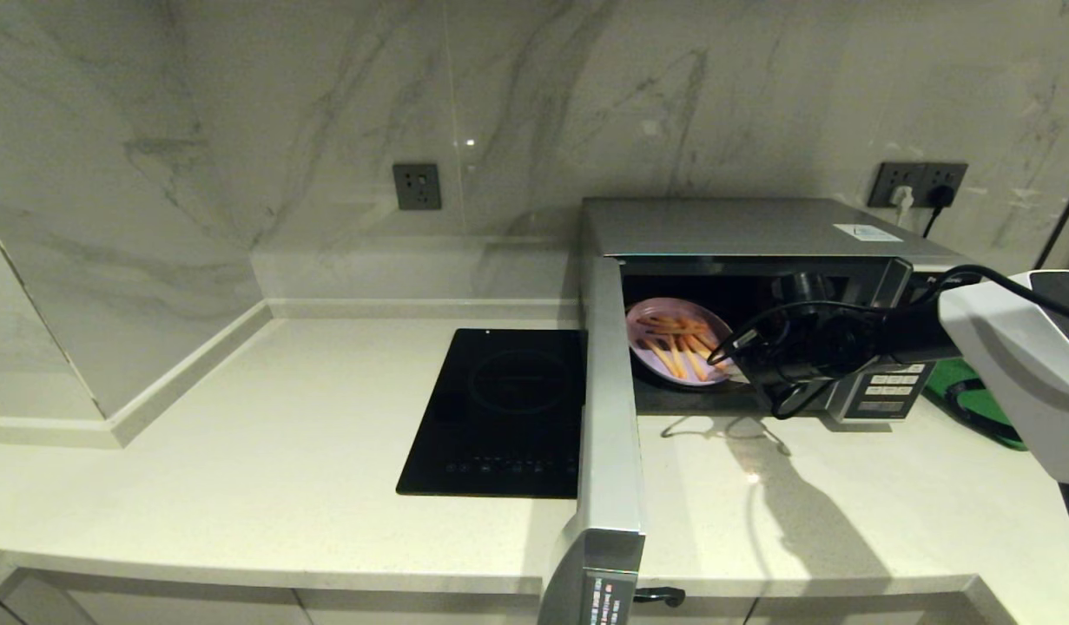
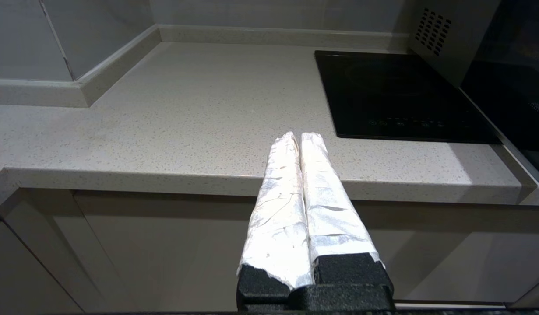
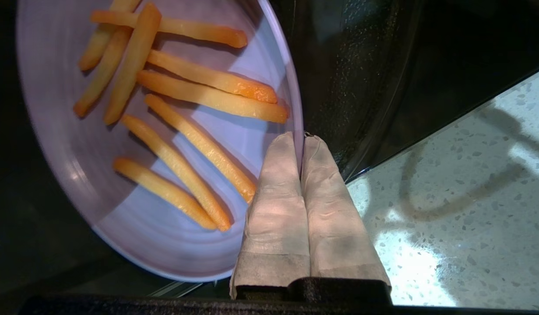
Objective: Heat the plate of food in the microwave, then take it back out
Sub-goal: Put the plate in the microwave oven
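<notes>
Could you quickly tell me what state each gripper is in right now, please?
Left gripper: shut, empty, parked before the counter edge.
Right gripper: shut on the plate rim, at the microwave mouth.

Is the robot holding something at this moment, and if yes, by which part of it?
Yes. The right gripper is shut on the rim of the plate of food, at the microwave opening. The left gripper holds nothing.
</notes>
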You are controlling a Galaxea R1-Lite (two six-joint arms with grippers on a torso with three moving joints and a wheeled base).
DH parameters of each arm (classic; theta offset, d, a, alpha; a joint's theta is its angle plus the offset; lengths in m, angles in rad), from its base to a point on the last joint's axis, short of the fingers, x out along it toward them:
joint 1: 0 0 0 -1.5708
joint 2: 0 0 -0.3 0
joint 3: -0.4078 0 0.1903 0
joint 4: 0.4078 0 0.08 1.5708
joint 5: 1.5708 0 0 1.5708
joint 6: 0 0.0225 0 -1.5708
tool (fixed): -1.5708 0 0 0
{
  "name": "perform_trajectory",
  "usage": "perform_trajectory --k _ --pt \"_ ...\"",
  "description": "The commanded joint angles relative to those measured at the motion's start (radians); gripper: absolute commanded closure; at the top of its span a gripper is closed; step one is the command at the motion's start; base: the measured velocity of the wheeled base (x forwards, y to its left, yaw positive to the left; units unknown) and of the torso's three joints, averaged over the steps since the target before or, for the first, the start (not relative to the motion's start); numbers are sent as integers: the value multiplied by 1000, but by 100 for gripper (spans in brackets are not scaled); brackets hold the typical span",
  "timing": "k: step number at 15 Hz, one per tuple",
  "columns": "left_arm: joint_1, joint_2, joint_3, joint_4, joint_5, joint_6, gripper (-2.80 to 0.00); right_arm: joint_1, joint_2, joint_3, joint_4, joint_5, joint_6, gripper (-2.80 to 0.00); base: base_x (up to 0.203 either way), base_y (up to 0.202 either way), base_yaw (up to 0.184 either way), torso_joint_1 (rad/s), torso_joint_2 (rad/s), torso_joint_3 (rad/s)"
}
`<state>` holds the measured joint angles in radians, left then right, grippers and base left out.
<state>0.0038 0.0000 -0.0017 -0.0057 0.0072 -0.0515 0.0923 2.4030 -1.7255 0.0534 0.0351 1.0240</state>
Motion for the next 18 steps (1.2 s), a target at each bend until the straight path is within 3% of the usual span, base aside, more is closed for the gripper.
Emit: perform_trajectory --k 1,10,11,18 --pt "0 -1 0 0 0 -1 0 3 4 -2 2 -1 5 0 0 0 0 0 0 0" --pt "1 0 0 0 0 -1 0 3 -5 -5 3 -3 7 0 0 0 0 0 0 0" --pt "1 0 0 0 0 -1 0 1 -5 -5 4 -14 7 -280 0 0 0 0 0 0" --pt "0 -1 0 0 0 -1 0 1 -20 -3 3 -18 10 -280 0 0 0 0 0 0"
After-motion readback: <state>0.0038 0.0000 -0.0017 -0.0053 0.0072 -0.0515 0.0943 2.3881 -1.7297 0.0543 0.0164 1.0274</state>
